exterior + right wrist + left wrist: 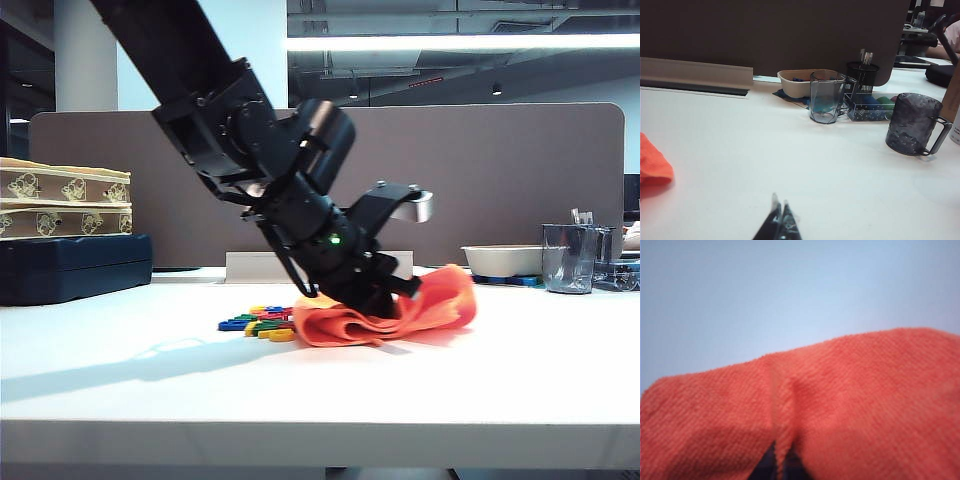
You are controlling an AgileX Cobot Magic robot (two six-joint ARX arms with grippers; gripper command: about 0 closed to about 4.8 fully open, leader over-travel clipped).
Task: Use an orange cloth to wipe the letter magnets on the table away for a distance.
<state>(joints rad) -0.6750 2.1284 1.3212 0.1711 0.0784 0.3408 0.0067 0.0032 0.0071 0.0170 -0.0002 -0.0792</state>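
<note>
The orange cloth (400, 310) lies bunched on the white table (150, 370) near its middle. My left gripper (385, 300) comes down at a slant from the upper left and is shut on the cloth. In the left wrist view the orange cloth (840, 405) fills the lower part of the frame, and a ridge of it is pinched between the two dark fingertips (769, 465) of the left gripper (781, 460). The letter magnets (260, 322), small red, blue, green and yellow pieces, lie in a cluster against the cloth's left edge. My right gripper (779, 210) is shut and empty over bare table; a corner of the orange cloth (654, 162) shows there.
A dark blue case (70, 265) with patterned boxes (65, 205) stands at the back left. At the back right are a beige bowl (500, 260), a clear cup (570, 258), a dark mug (912, 124) and a mesh pen holder (862, 75). A brown-grey divider (500, 170) closes the back.
</note>
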